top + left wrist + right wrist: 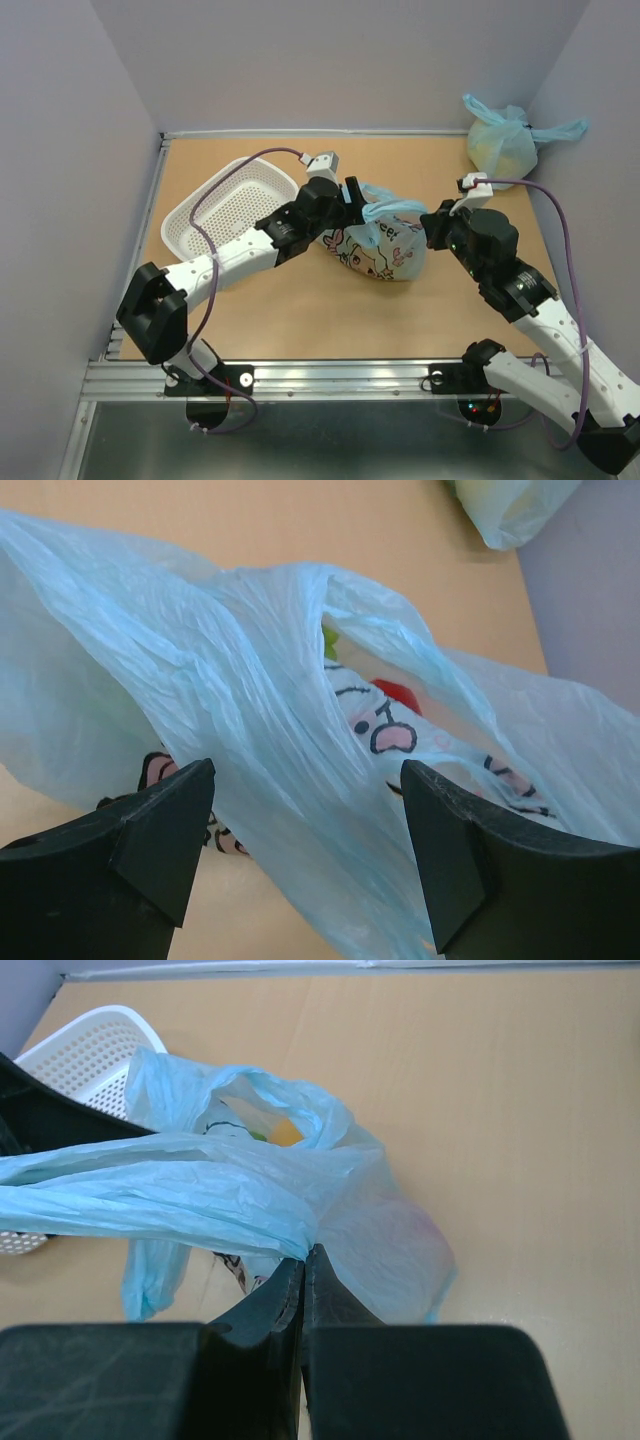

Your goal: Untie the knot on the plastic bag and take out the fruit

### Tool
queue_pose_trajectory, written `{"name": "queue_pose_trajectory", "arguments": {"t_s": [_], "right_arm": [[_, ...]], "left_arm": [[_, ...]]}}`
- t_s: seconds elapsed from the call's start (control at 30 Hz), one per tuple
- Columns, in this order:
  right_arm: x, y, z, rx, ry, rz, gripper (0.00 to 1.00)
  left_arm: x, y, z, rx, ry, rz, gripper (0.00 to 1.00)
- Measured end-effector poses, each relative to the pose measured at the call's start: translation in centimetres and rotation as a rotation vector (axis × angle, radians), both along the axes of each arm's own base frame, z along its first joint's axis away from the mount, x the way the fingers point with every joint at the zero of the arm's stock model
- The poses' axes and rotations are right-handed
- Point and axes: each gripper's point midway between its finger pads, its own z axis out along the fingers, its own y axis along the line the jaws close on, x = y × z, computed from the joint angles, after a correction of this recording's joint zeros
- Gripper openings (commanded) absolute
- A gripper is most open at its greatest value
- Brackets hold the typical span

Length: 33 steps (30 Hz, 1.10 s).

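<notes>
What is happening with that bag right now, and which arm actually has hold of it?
The right gripper is shut on a stretched strip of the plastic bag, which lies mid-table. The left gripper is open, a fold of the bag between its fingers, unclamped. The bag's mouth gapes a little and fruit shows inside; none is out. A white basket sits to the left, and a plain bag in the far right corner.

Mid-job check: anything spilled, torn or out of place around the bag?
Nothing stands out. The plastic bag lies on its side on the table, no tear visible, fruit inside, none spilled. The right gripper is shut on a handle strip pulled taut; the left gripper is open around the plastic.
</notes>
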Motion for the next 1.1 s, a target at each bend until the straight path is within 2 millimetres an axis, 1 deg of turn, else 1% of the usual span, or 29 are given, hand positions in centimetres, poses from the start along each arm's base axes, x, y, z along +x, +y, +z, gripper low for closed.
{"name": "queue_pose_trajectory", "arguments": {"t_s": [0.1, 0.2, 0.27, 0.4, 0.43, 0.53, 0.57, 0.6, 0.67, 0.7, 0.73, 0.8, 0.87, 0.9, 0.93, 0.97, 1.03, 1.1], "right_arm": [[-0.2, 0.0, -0.3, 0.000, 0.001, 0.007, 0.00], [-0.3, 0.1, -0.2, 0.002, -0.002, 0.016, 0.01], [-0.3, 0.2, -0.2, 0.002, -0.001, 0.020, 0.00], [-0.4, 0.2, -0.2, -0.003, -0.002, 0.027, 0.01], [-0.4, 0.2, -0.2, -0.007, -0.004, 0.028, 0.00], [-0.3, 0.2, -0.2, -0.016, -0.006, 0.030, 0.01], [-0.3, 0.1, -0.2, -0.019, -0.007, 0.029, 0.00], [-0.3, 0.0, -0.3, -0.024, -0.009, 0.024, 0.00], [-0.2, -0.3, -0.4, -0.031, -0.010, 0.005, 0.01], [0.0, -0.7, -0.7, -0.040, -0.008, -0.018, 0.01], [0.0, -1.0, -1.0, -0.047, -0.005, -0.037, 0.01], [0.3, -2.8, -1.8, -0.080, 0.001, -0.131, 0.00], [0.4, -4.8, -1.9, -0.101, -0.011, -0.241, 0.01], [0.4, -5.7, -1.7, -0.105, -0.019, -0.286, 0.01], [0.4, -6.5, -1.4, -0.106, -0.030, -0.332, 0.01], [0.4, -7.1, -1.3, -0.110, -0.035, -0.367, 0.01], [0.6, -7.9, -1.4, -0.120, -0.032, -0.424, 0.01], [1.1, -8.3, -2.1, -0.149, -0.016, -0.463, 0.01]], "left_arm": [[1.1, -0.1, 1.0, 0.005, -0.030, 0.031, 0.85], [1.9, 0.0, 1.0, 0.024, -0.046, 0.062, 0.83], [2.3, 0.2, 0.3, 0.047, -0.044, 0.080, 0.82], [2.8, 0.2, -2.4, 0.104, -0.009, 0.093, 0.80], [2.8, 0.2, -2.8, 0.112, -0.004, 0.094, 0.78], [3.0, 0.3, -4.3, 0.146, 0.014, 0.101, 0.64], [3.1, 0.4, -4.6, 0.157, 0.015, 0.107, 0.57], [3.2, 0.6, -4.7, 0.165, 0.015, 0.113, 0.41], [3.4, 1.0, -4.7, 0.176, 0.009, 0.123, 0.25], [3.5, 1.1, -4.5, 0.178, 0.002, 0.124, 0.09], [3.8, 1.5, -4.4, 0.174, -0.001, 0.130, 0.00], [4.3, 3.1, -4.5, 0.190, -0.009, 0.153, 0.00], [4.8, 6.0, -5.1, 0.219, 0.001, 0.192, 0.00], [5.2, 8.0, -5.5, 0.234, 0.010, 0.215, 0.00], [5.3, 9.1, -5.6, 0.241, 0.017, 0.225, 0.00], [5.4, 10.8, -5.6, 0.244, 0.024, 0.235, 0.00], [5.2, 12.4, -5.0, 0.234, 0.019, 0.216, 0.00], [4.7, 13.0, -3.3, 0.213, -0.016, 0.176, 0.00]]}}
